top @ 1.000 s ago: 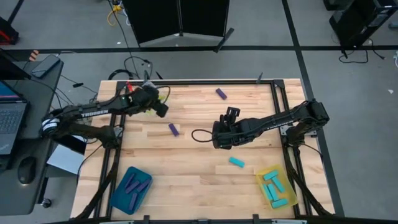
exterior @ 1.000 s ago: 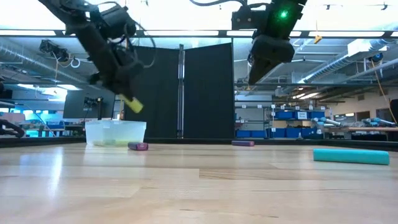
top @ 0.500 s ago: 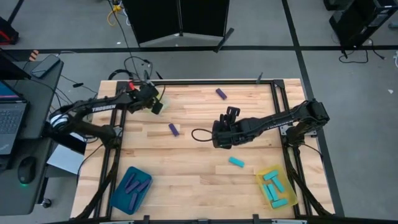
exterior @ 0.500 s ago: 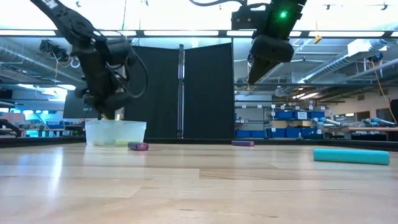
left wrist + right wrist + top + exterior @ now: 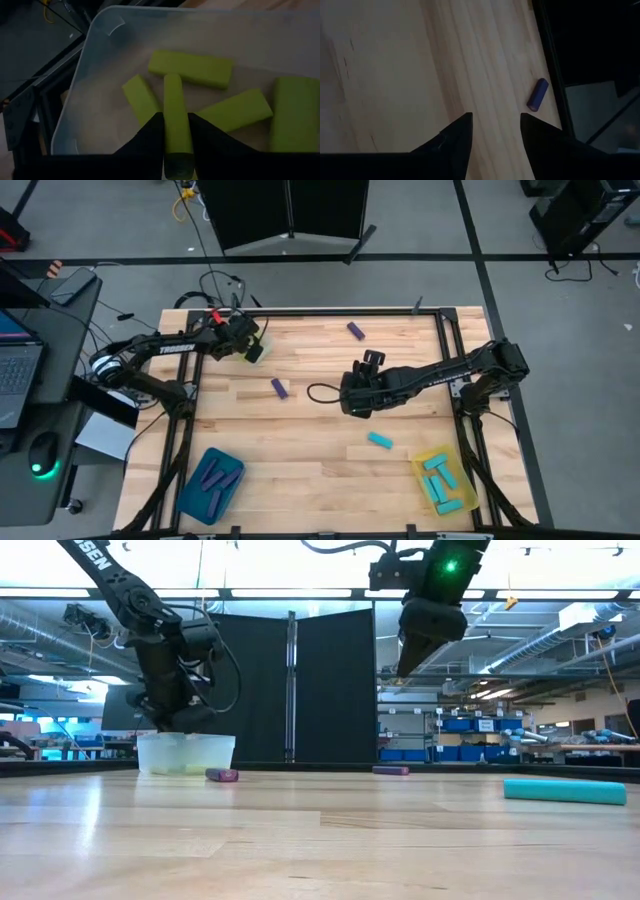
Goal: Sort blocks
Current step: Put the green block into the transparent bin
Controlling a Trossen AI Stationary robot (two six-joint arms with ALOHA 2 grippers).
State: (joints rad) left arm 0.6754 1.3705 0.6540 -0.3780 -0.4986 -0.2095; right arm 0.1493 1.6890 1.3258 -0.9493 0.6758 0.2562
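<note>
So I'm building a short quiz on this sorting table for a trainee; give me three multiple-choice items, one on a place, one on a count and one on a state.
1. Where is the left tool?
A. over the clear tray
B. over the yellow tray
C. beside the teal tray

2. How many purple blocks lie loose on the bare wood in the high view?
A. none
B. two
C. five

3. What is the state of the right tool?
A. shut on a cyan block
B. open and empty
C. shut on a purple block

Key: 1 A, its wrist view looks into the clear tray with a yellow-green block between the fingers. 2 B, the purple blocks. 3 B, fingers apart, only wood between them.
</note>
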